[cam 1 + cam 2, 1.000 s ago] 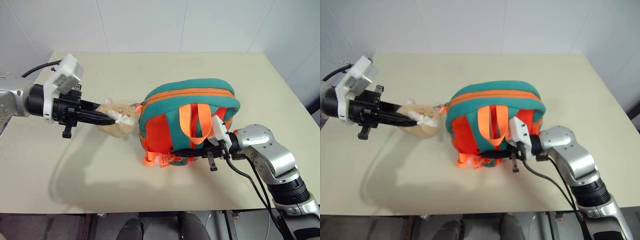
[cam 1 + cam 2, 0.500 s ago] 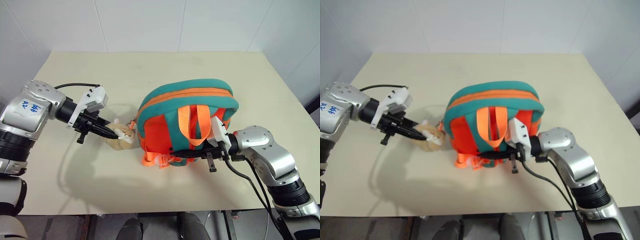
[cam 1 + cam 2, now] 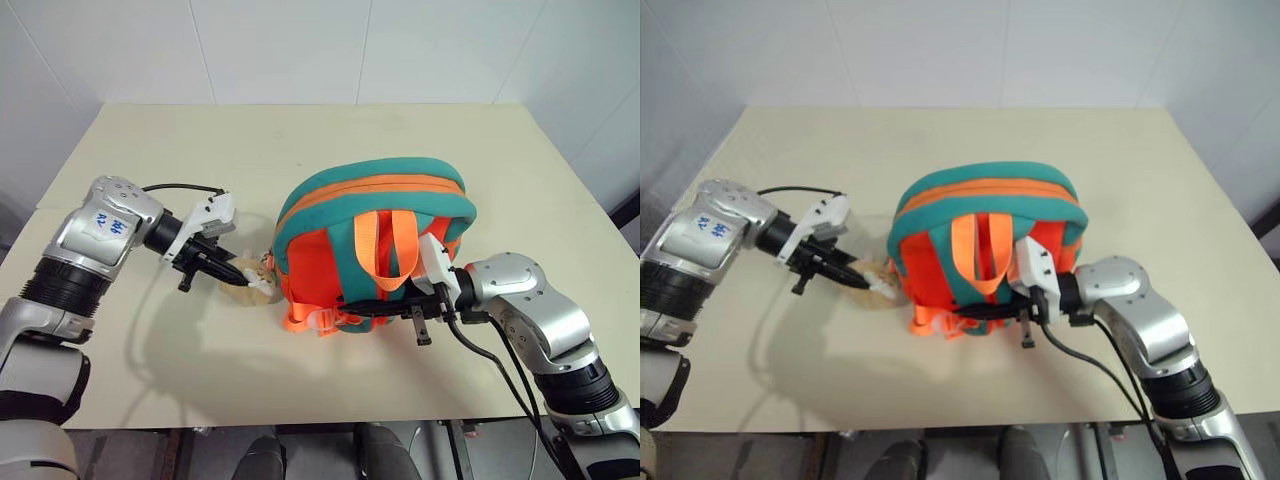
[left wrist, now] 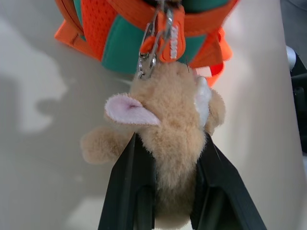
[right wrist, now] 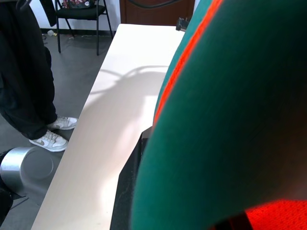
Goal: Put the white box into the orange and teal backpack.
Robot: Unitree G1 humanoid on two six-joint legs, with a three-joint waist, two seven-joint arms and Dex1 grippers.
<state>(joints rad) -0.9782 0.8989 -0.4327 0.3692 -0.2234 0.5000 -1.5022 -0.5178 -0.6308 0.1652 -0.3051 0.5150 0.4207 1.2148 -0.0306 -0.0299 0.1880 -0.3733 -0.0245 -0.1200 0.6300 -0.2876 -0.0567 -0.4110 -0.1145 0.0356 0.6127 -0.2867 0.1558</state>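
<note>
The orange and teal backpack [image 3: 375, 215] stands upright in the middle of the table, zip side up. A tan plush toy [image 4: 172, 143] hangs from its zip pull by a metal clip [image 4: 146, 60] and lies on the table at the backpack's left side. My left gripper [image 3: 247, 279] is shut on the toy, one black finger on each side of it. My right gripper [image 3: 352, 305] reaches in from the right at the backpack's lower front, shut on its teal fabric beside the orange straps [image 3: 390, 245]. The white box is out of view.
The cream table [image 3: 300, 380] has open room left of and behind the backpack, and a white wall stands behind it. In the right wrist view a person's legs [image 5: 29, 86] stand on the floor past the table edge, near a chair [image 5: 79, 12].
My left arm has come down and in towards the backpack with the toy, which now rests on the table against the backpack's side. The right arm and backpack have not moved.
</note>
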